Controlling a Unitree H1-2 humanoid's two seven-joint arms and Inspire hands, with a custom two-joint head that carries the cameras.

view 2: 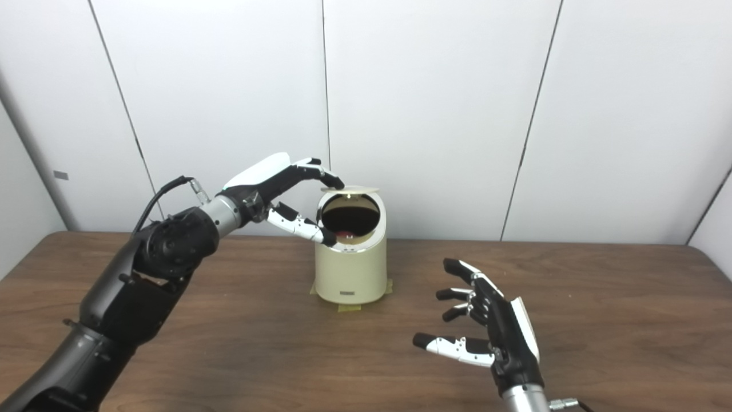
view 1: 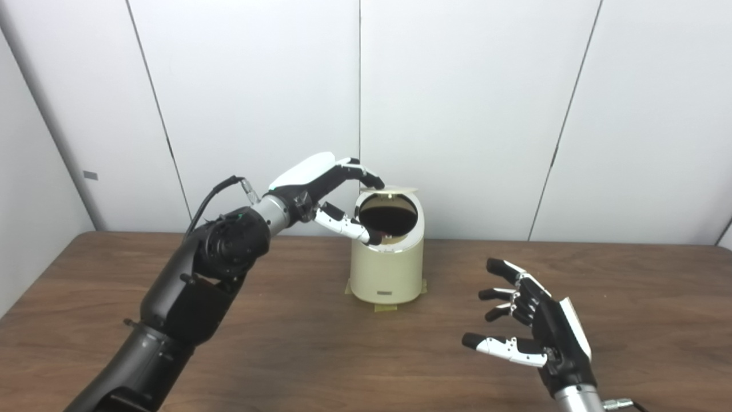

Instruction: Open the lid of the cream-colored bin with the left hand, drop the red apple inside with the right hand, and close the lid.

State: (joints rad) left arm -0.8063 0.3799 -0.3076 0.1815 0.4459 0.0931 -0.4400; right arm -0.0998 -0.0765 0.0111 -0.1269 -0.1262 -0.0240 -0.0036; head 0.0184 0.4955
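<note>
While lid (view 1: 390,189) stood raised, noted cream bin (view 1: 388,269) on dark wood table (view 1: 309,343) before white panelled wall (view 1: 457,86). Left hand's fingertips at lid edge; right hand (view 1: 532,320) empty, fingers spread. Glimpsed red apple (view 2: 345,233) inside bin.

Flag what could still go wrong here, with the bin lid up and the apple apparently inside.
1. The left robot hand has fingertips at the raised lid and the thumb over the bin opening; closing could pinch the thumb.
2. Only a red patch, probably the apple, shows inside.
3. The right robot hand is open and clear.
</note>
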